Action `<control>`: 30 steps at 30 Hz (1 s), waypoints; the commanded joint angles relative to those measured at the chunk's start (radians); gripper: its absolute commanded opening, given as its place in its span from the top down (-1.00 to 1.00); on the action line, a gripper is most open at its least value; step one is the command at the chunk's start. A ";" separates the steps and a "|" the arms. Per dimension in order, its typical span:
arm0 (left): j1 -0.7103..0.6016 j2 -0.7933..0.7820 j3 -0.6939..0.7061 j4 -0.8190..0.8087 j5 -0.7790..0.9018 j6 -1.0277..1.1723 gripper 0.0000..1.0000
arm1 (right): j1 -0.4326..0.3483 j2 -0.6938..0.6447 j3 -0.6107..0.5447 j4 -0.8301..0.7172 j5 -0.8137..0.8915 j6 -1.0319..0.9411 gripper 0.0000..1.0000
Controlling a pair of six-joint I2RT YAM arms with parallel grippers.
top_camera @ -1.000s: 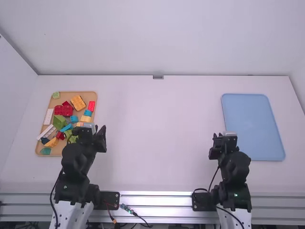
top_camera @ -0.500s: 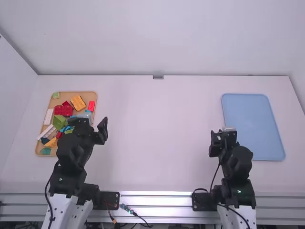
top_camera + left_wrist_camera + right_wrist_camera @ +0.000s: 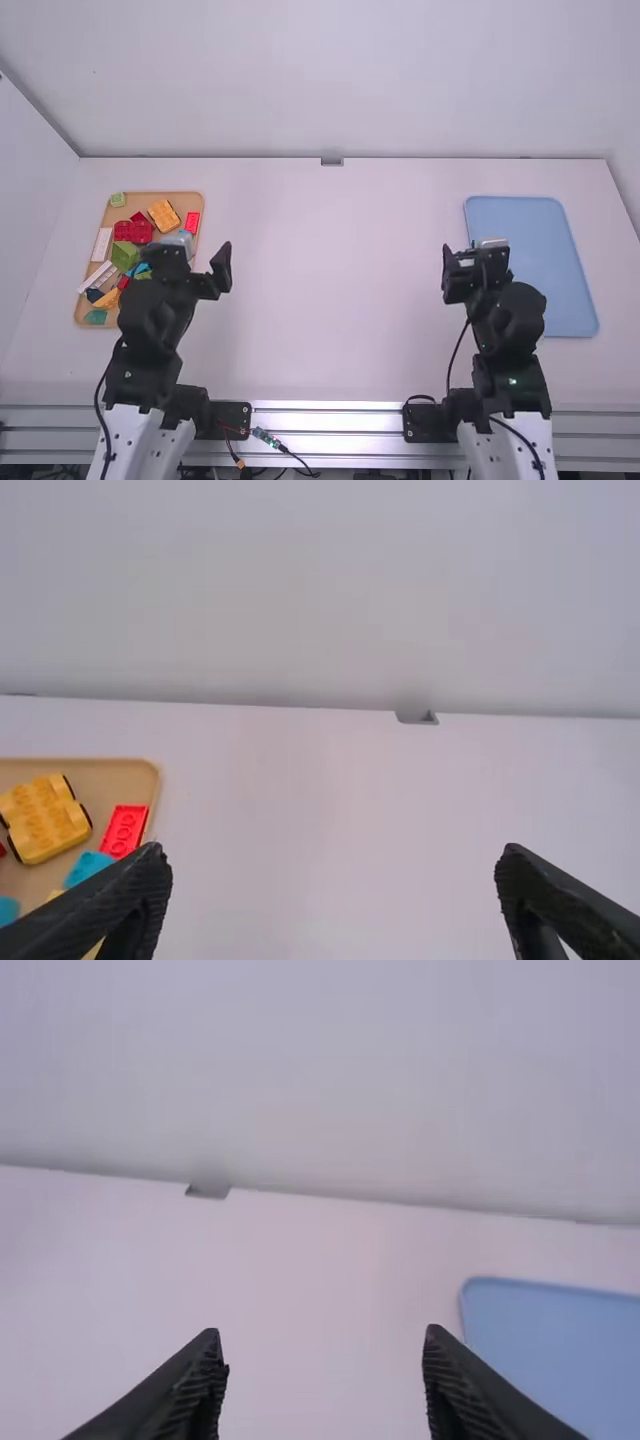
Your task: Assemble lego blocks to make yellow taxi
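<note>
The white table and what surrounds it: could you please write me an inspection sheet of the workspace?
Surface: white table, pale and flat, a tray at either side.
Job's things: loose blocks of several colours in the tan tray, among them a yellow wheeled block; blue tray on the right; no assembled taxi.
Clutter: nothing seen.
Grippers: left gripper and right gripper both open, nothing between their fingers.
Cables: a black cable beside each arm; thin wires with connectors over the metal rail at the front.
Surroundings: pale wall behind; small grey piece at the table's far edge.
</note>
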 commanded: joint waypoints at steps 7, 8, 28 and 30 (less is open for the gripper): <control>-0.008 0.009 0.014 0.027 0.000 -0.034 -0.88 | 0.026 0.147 0.179 0.058 0.004 -0.019 -0.32; -0.008 0.012 0.014 0.034 -0.022 -0.060 -0.99 | 0.025 0.173 0.204 0.055 0.004 -0.019 -0.37; 0.140 0.768 0.386 0.035 -0.115 -0.114 -0.98 | 0.086 0.525 0.380 0.071 -0.003 -0.064 -0.99; 0.171 0.847 0.465 -0.031 -0.092 -0.121 -0.98 | 0.087 0.545 0.380 0.071 -0.003 -0.064 -0.98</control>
